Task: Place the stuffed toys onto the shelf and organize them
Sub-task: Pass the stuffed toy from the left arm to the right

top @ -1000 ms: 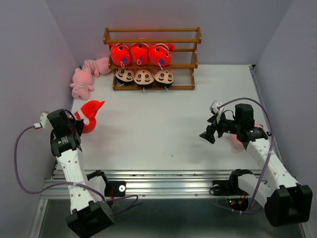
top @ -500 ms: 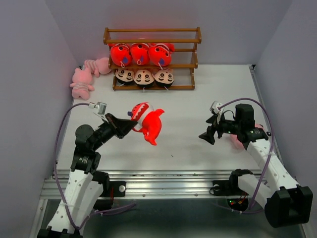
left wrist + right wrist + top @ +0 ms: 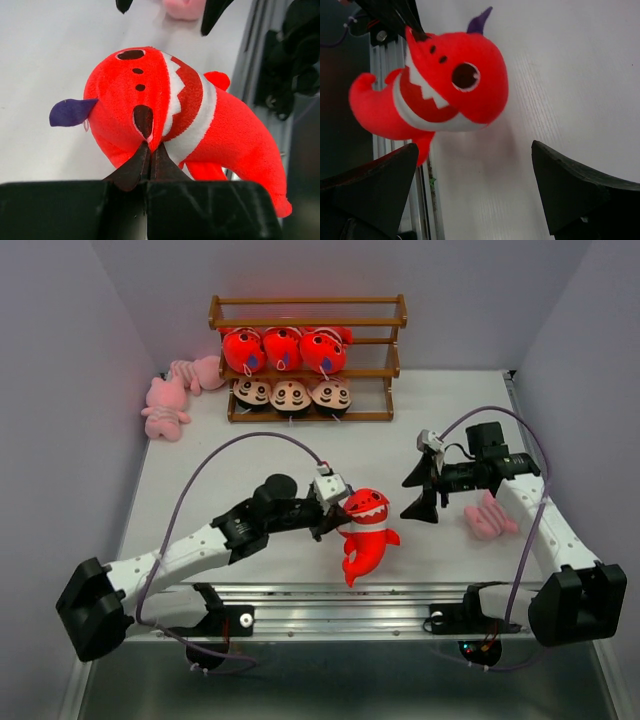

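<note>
A red-orange fish toy [image 3: 366, 536] with a white zigzag band hangs near the table's front edge, pinched at its head by my left gripper [image 3: 338, 518], shut on its fabric [image 3: 150, 148]. My right gripper [image 3: 421, 490] stands wide open just right of it, facing the fish [image 3: 455, 80] with nothing between its fingers. The wooden shelf [image 3: 305, 302] stands at the back. Its middle tier holds three red fish [image 3: 283, 348], its bottom tier three boy dolls [image 3: 290, 395], and its top tier is bare.
Two pink toys [image 3: 165, 407] lie on the table left of the shelf by the left wall. Another pink toy [image 3: 490, 518] lies beside my right arm. The metal rail [image 3: 330, 595] runs along the table's front edge.
My left arm has swung from the table's left edge to the front middle, carrying the fish. The right gripper has shifted slightly back and turned toward the fish, still open.
</note>
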### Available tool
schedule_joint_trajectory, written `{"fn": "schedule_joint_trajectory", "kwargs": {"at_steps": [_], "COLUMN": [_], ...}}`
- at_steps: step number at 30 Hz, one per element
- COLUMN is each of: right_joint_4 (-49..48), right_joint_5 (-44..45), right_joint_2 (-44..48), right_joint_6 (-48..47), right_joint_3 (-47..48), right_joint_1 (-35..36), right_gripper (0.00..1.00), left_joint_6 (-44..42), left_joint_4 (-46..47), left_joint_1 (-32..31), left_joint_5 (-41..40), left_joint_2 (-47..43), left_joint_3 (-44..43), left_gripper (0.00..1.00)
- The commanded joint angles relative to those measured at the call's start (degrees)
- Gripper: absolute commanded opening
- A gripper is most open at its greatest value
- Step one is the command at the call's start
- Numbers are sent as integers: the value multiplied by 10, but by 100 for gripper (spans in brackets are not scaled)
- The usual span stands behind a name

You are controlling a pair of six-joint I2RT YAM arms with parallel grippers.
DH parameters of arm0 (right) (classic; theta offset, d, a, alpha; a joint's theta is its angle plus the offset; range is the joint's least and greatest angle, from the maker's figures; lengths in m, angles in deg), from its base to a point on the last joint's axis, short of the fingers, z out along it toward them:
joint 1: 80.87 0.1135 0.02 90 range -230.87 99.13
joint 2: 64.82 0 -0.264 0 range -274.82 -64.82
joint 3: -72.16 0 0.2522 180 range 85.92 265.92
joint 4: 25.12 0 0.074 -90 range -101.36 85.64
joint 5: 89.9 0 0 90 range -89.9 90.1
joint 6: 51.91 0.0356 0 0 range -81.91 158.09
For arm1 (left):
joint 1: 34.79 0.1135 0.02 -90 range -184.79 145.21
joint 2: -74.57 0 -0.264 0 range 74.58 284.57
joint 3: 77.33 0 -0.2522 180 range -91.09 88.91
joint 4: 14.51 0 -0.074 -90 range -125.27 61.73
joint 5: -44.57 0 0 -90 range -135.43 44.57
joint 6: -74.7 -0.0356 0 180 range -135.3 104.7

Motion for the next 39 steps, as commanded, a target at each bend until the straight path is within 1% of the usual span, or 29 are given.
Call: {"fn": "schedule_joint_trajectory", "kwargs": {"at_steps": [1,2,4,5,7,10,11,13,16,17,19,20,21,22,23,24,26,27,29,31,33,34,35,36,37,38,39], "right_joint_4": [59,39,9,-14,-36,-58,-76,-87,-123,-137,-182,-206,-269,-299,-346,-365,-399,-429,-454,-464,-484,-509,-528,-578,-602,-622,-620], "right_joint_5": [-17,2,21,31,33,19,12,0,-22,-35,-39,-33,-13,2,20,23,22,22,39,37,25,18,14,11,11,12,25], "right_joint_2": [15,34,56,78,92,91,87,69,40,32,18,17,19,27,34,43,62,78,94,95,92,91,94,98,103,102,98], "right_joint_6": [31,57,95,116,132,135,155,175,249,284,352,431,474,518,567,584,617,622,631,629,640,651,683,699,713,729,731], "right_joint_3": [47,45,34,19,2,-23,-25,-20,-4,2,-3,-10,-18,-38,-49,-60,-77,-94,-114,-126,-135,-149,-157,-166,-179,-181,-178], "right_joint_1": [-3,-3,-3,-3,-3,-3,-3,-3,-3,-3,-3,-3,-3,-3,-3,-3,-3,3,3,3,9,9,9,9,15,15,20], "right_gripper": [100,100,100,100,100,100,100,100,100,100,100,100,100,100,100,100,100,100,100,100,100,100,100,100,100,100,100], "left_joint_6": [-183,-194,-203,-209,-215,-213,-213,-228,-250,-233,-200,-169,-151,-134,-97,-78,-43,-4,38,93,128,163,182,194,204,228,238], "left_joint_4": [-27,-19,3,30,61,73,74,80,121,152,189,219,236,272,288,300,318,317,329,342,341,337,324,323,323,318,315], "left_joint_1": [-54,-55,-55,-56,-57,-57,-60,-79,-121,-126,-135,-136,-139,-144,-146,-148,-151,-152,-152,-154,-160,-163,-167,-171,-178,-183,-192], "left_joint_5": [-171,-189,-192,-191,-181,-177,-183,-206,-295,-356,-416,-448,-460,-483,-496,-510,-563,-578,-595,-614,-635,-651,-683,-693,-701,-718,-724], "left_joint_2": [71,77,72,66,54,48,47,39,20,16,10,8,5,-1,-2,0,8,14,27,41,55,70,77,84,97,104,116], "left_joint_3": [-78,-81,-73,-67,-47,-36,-35,-22,10,15,30,34,38,48,51,54,53,50,44,39,29,15,8,3,-6,-11,-21], "left_gripper": [0,0,0,0,0,0,0,0,0,0,0,0,0,0,0,0,0,0,0,0,0,0,0,0,0,0,0]}}
